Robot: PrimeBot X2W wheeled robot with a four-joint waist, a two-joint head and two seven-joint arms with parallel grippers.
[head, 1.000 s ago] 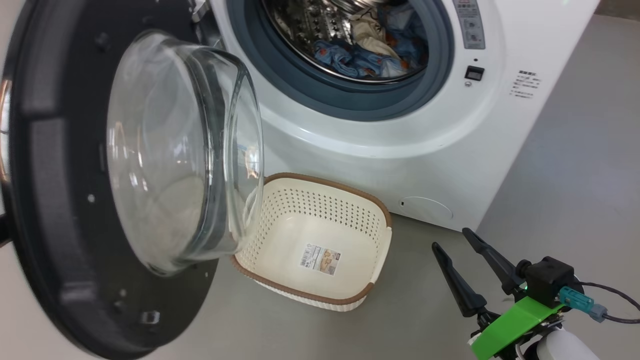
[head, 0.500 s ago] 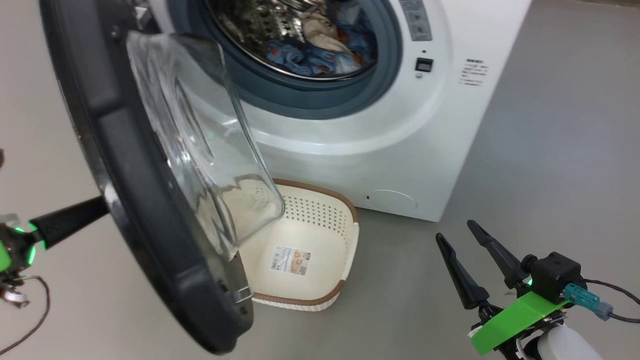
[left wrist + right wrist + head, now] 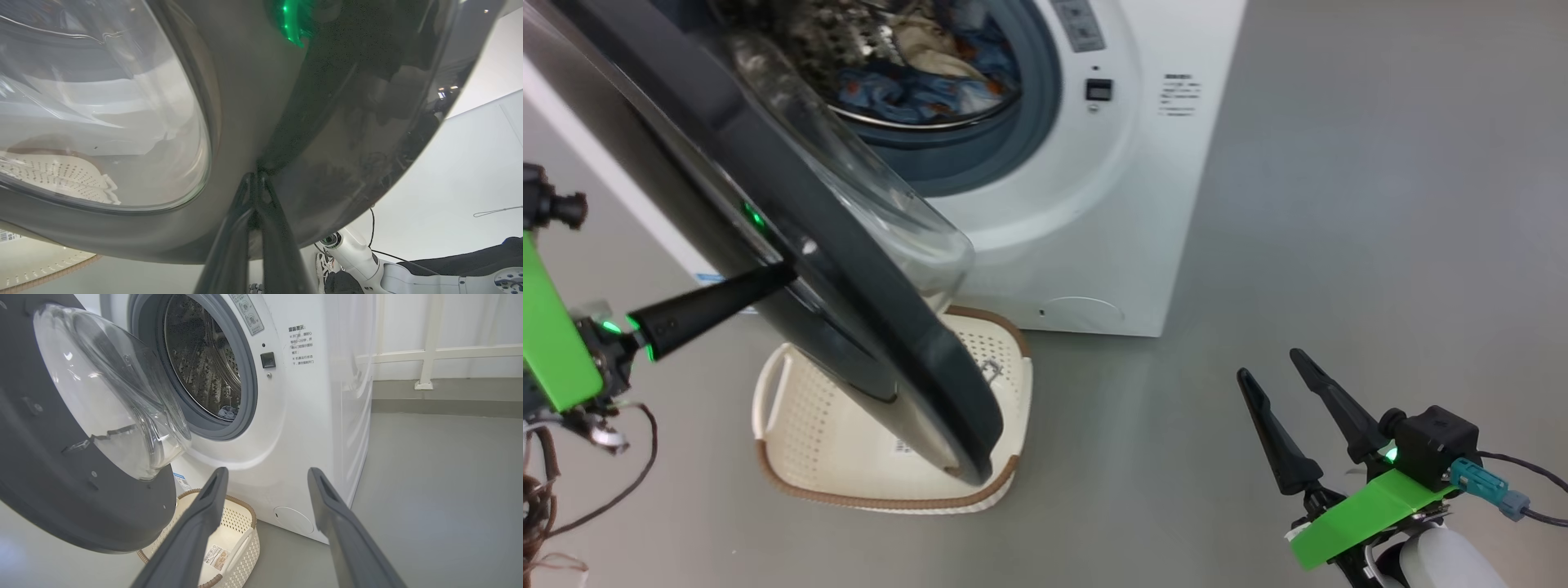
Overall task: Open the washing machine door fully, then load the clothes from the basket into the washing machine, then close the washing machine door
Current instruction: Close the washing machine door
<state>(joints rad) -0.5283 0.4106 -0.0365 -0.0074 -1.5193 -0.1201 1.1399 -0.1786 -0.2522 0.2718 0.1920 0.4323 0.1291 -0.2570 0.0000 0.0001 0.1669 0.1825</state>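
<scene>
The left pincer point(image 3: 783, 276), pinched tight and empty, touches its tips to the outer face of the door point(image 3: 890, 343) — which hangs half-swung over the basket point(image 3: 849, 465), between that pincer and the washing machine point(image 3: 1127, 204) with the clothes point(image 3: 915, 82) inside — while the right pincer point(image 3: 1267, 363), spread wide, sits well apart.

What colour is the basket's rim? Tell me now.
Brown, on the cream basket; clearest in the head view.

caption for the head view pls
Shut left gripper against the glossy washing machine door, clothes already in the drum, basket below.
</scene>
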